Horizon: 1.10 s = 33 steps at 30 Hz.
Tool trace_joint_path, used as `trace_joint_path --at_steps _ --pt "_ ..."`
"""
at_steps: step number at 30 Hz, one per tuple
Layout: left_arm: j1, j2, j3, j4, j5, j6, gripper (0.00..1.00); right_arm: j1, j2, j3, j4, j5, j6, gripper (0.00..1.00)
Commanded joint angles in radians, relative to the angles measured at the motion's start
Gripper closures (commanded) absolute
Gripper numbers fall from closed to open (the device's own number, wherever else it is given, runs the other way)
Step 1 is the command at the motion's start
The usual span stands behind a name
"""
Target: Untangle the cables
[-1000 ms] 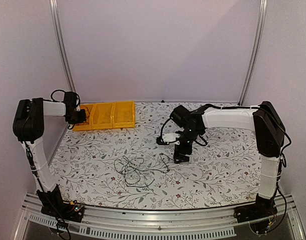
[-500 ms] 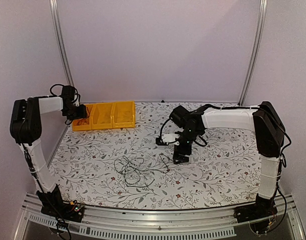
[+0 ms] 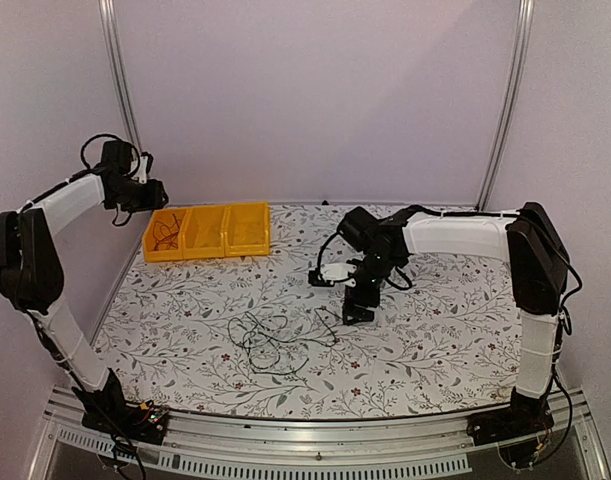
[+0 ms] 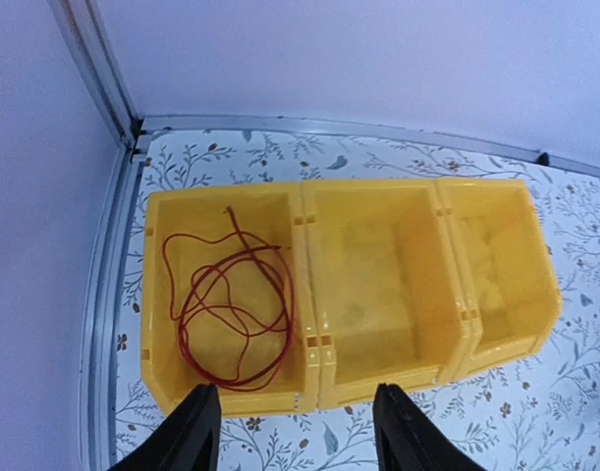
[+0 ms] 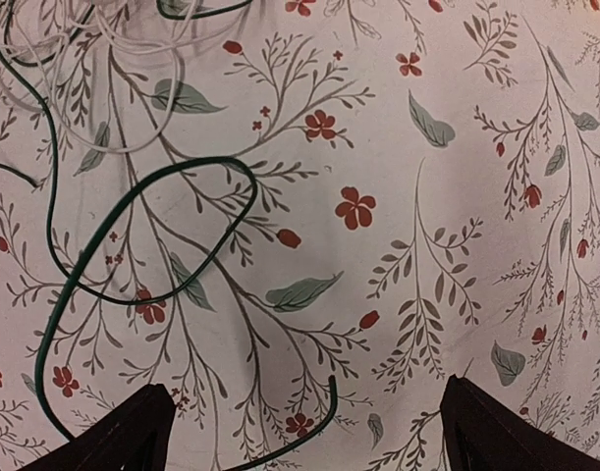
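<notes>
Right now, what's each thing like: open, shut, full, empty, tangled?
Red cable, coiled loosely in the left bin.
Middle bin, empty.
Right bin, empty.
Other cables, tangled together on the table.
Left fingers, open, holding nothing.
Right fingers, open, holding nothing.

No legible text, labels, brands or numbers in any view. Yellow bins [image 4: 373, 188] at far left are plain, and the table cover [image 5: 398, 147] carries only a leaf-and-flower print. Left arm base [image 3: 110, 405] detail is too small to read.
</notes>
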Motion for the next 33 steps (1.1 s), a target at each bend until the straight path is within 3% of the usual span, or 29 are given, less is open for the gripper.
trace_joint_path --at_steps 1,5,11,21,29,33 --pt "-0.084 -0.149 -0.059 0.078 0.318 0.049 0.45 0.005 -0.031 0.047 0.005 -0.041 0.022 0.01" --pt "-0.292 -0.271 -0.260 0.264 0.435 0.072 0.44 -0.003 -0.079 0.057 -0.002 -0.116 0.031 0.05" --pt "-0.545 -0.445 -0.589 0.721 0.512 -0.035 0.41 -0.029 -0.138 0.095 -0.061 -0.232 0.024 0.24" --pt "-0.810 -0.338 -0.607 0.748 0.537 0.142 0.40 -0.040 -0.159 0.112 -0.113 -0.332 0.013 0.57" --pt "-0.905 -0.170 -0.515 0.672 0.552 0.345 0.40 -0.040 -0.153 0.105 -0.115 -0.318 0.021 0.58" --pt "-0.947 -0.122 -0.549 0.797 0.504 0.356 0.40 -0.040 -0.153 0.107 -0.116 -0.323 0.024 0.59"
